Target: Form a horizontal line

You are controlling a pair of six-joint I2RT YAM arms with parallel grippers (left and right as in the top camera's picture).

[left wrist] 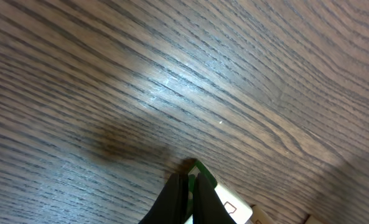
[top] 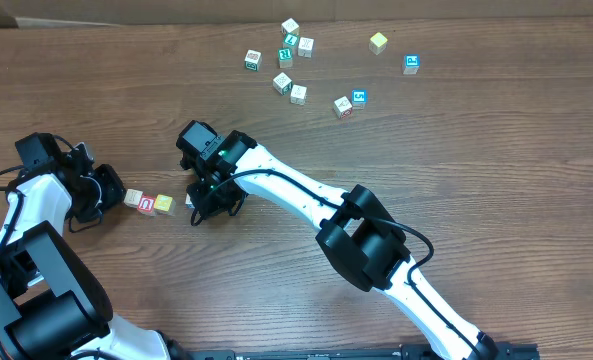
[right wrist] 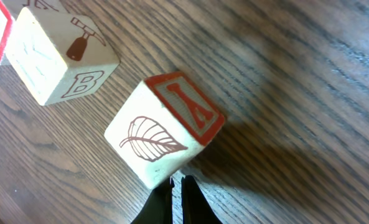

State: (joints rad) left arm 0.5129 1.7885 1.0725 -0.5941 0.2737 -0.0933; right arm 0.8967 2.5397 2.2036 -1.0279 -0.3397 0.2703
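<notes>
A short row of three blocks lies at the left of the table: a pale one (top: 134, 198), a red-lettered one (top: 147, 205) and a yellow one (top: 164, 204). My left gripper (top: 104, 190) is shut, its tips (left wrist: 189, 182) against the green-edged white block (left wrist: 228, 204) at the row's left end. My right gripper (top: 211, 192) is shut, its tips (right wrist: 179, 182) touching the near corner of a block with a leaf and a red A (right wrist: 165, 127). That block sits tilted, just right of the hammer-and-B block (right wrist: 60, 53). In the overhead view it is mostly hidden under the gripper.
Several loose blocks are scattered at the far middle and right: white and green ones (top: 288, 45), a yellow one (top: 378, 42), blue ones (top: 411, 63), and a pair (top: 351, 102). The table's far edge (top: 126, 24) runs along the top.
</notes>
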